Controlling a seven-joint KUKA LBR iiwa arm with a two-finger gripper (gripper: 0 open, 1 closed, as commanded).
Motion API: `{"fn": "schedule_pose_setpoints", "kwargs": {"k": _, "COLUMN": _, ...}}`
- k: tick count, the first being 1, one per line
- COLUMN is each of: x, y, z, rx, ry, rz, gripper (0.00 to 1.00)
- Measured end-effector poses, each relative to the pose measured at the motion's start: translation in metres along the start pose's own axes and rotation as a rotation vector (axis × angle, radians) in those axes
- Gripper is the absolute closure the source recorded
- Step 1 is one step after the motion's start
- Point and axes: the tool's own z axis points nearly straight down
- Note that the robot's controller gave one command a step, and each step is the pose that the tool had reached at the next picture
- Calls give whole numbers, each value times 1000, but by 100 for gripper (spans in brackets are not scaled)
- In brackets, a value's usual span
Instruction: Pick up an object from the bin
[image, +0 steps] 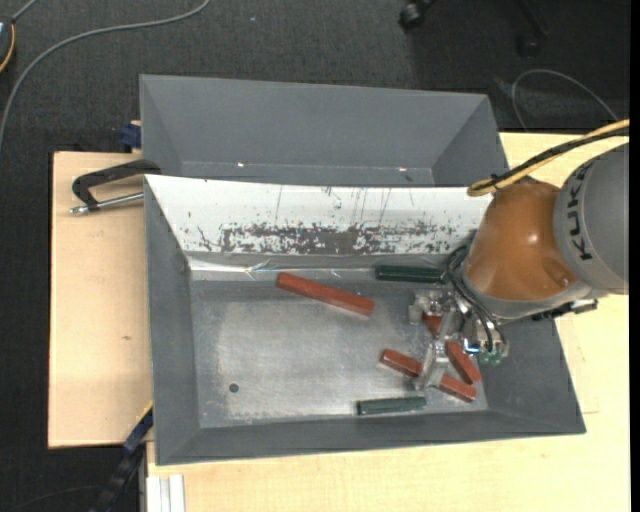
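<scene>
Gripper (438, 345) low among small red blocks (400, 362), open or closed unclear; green bar (390, 406) near, long red bar (323, 294) apart.

The grey metal bin (170, 330) carries a long red bar (325, 295) mid-floor and a dark green bar (405, 271) at the far wall. A second green bar (390, 406) lies along the near edge, with short red blocks (400, 362) toward the near right corner.
</scene>
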Motion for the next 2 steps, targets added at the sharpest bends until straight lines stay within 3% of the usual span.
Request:
{"fn": "schedule_pose_setpoints", "kwargs": {"k": 1, "x": 0, "y": 3, "z": -1, "rx": -2, "ry": 1, "rz": -5, "gripper": 100}}
{"fn": "schedule_pose_setpoints", "kwargs": {"k": 2, "x": -17, "y": -37, "z": -174, "rx": 1, "ry": -11, "rz": -49, "gripper": 100}}
